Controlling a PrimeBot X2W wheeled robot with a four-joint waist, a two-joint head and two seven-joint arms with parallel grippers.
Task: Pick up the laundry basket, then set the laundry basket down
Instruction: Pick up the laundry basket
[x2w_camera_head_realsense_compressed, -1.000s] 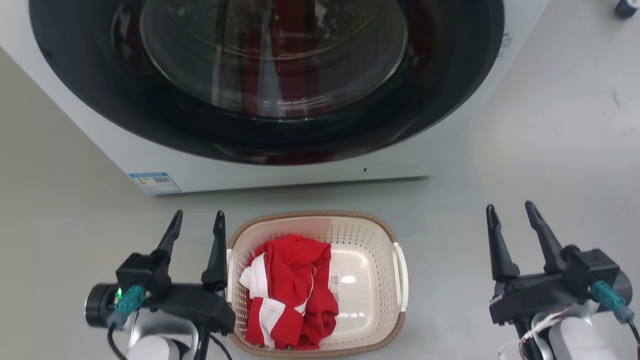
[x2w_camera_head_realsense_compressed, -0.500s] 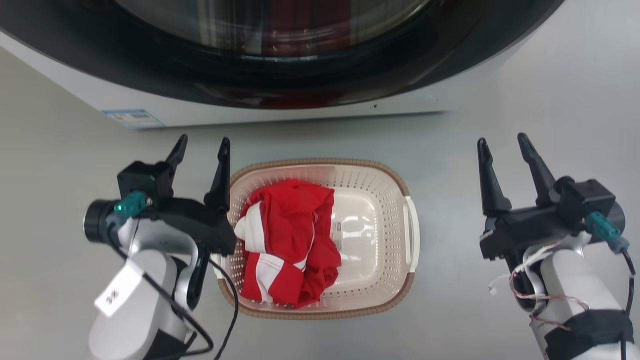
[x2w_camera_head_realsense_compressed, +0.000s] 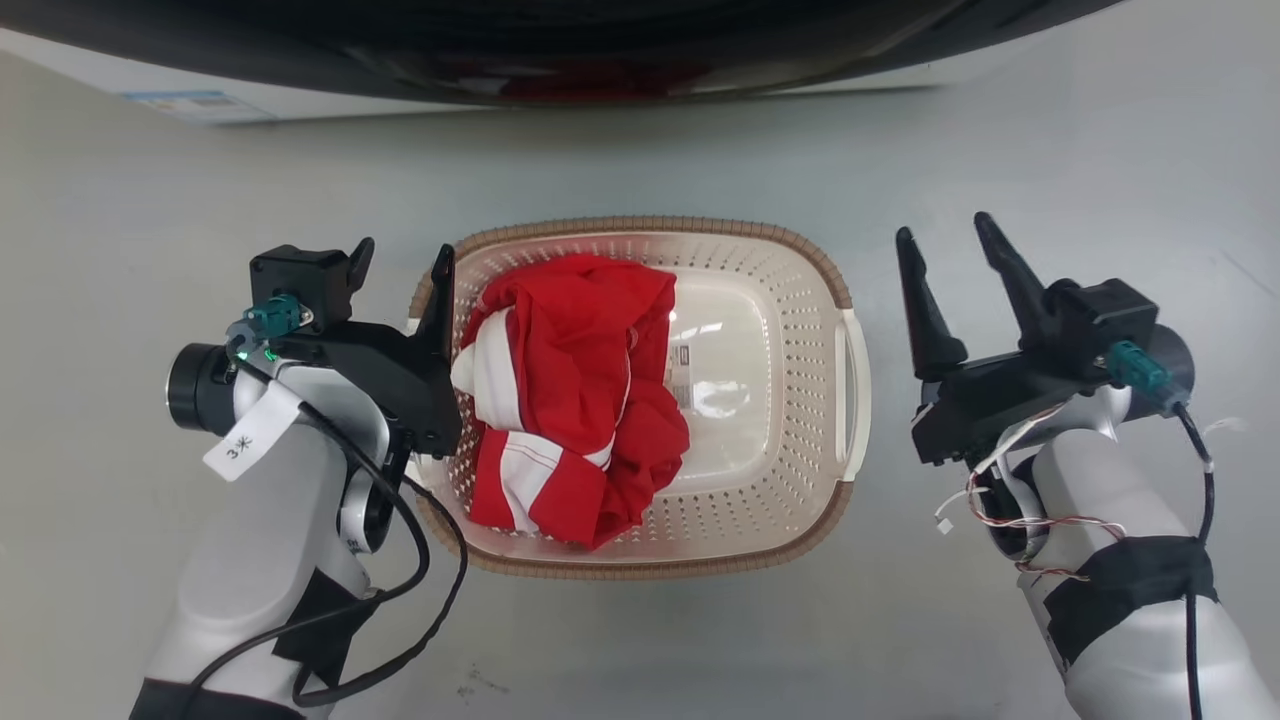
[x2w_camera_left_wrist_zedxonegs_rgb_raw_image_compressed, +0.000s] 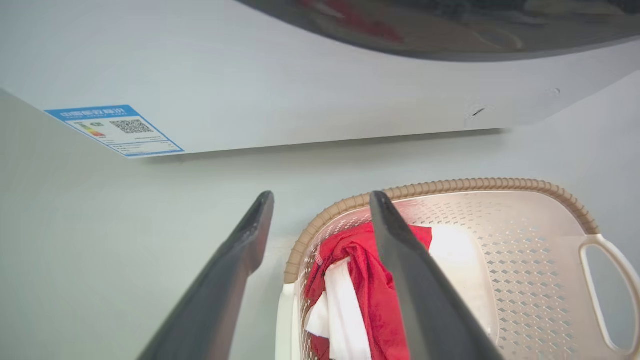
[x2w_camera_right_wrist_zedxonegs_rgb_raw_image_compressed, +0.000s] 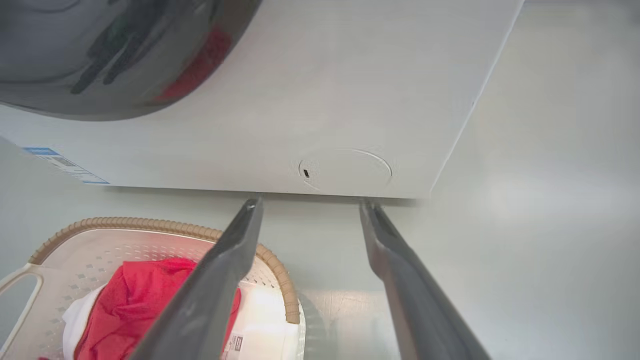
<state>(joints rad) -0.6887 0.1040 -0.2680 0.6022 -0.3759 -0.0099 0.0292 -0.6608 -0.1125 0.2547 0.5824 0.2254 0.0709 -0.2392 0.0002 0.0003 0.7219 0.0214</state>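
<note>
The laundry basket (x2w_camera_head_realsense_compressed: 780, 300), cream with a brown woven-look rim, stands on the grey floor in front of the washer. A crumpled red and white garment (x2w_camera_head_realsense_compressed: 570, 400) lies in its left half. My left gripper (x2w_camera_head_realsense_compressed: 400, 255) is open and straddles the basket's left rim (x2w_camera_left_wrist_zedxonegs_rgb_raw_image_compressed: 310, 235), with one finger outside and one over the inside. My right gripper (x2w_camera_head_realsense_compressed: 943, 228) is open and empty, just right of the white loop handle (x2w_camera_head_realsense_compressed: 855, 390) and apart from it. From the right wrist, that gripper (x2w_camera_right_wrist_zedxonegs_rgb_raw_image_compressed: 310, 202) points at the floor beside the basket rim (x2w_camera_right_wrist_zedxonegs_rgb_raw_image_compressed: 150, 223).
The white washer (x2w_camera_left_wrist_zedxonegs_rgb_raw_image_compressed: 300, 75) with its dark round door (x2w_camera_head_realsense_compressed: 600, 40) stands close behind the basket; a blue label (x2w_camera_left_wrist_zedxonegs_rgb_raw_image_compressed: 115, 130) sits at its lower left corner. Bare grey floor (x2w_camera_head_realsense_compressed: 1100, 130) spreads to both sides and in front.
The head camera has tilted down, so the washer slid up mostly out of frame. My left gripper's inner finger has come over the basket's left rim. My right gripper has closed in on the right handle.
</note>
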